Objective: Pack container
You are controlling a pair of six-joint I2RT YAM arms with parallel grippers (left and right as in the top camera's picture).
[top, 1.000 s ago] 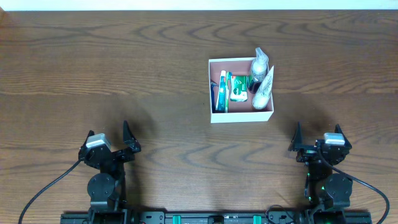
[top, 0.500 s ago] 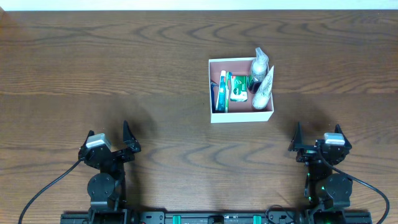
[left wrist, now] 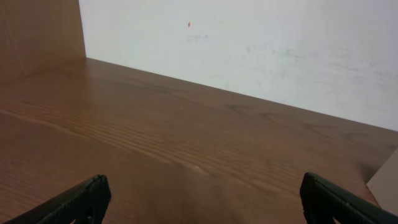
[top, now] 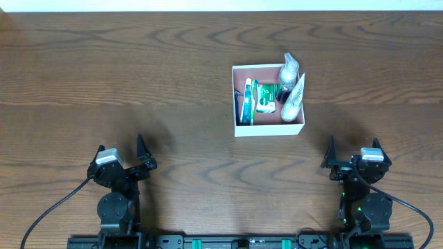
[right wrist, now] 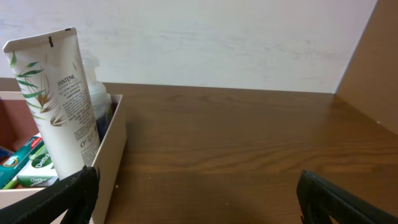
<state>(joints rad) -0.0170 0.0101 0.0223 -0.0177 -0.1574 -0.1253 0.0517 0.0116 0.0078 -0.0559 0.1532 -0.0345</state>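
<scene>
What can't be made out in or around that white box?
Overhead: lettering on the green-and-white packet in the square white pink-lined box, too small.
Right wrist: clear bottle mostly hidden behind the white Pantene tube; left edge crops the box.
Left wrist: right edge crops all but the box's corner.

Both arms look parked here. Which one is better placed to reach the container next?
Right. In the overhead view the container lies much nearer the right gripper than the left gripper, and it shows close in the right wrist view. Both grippers are open and empty.
</scene>
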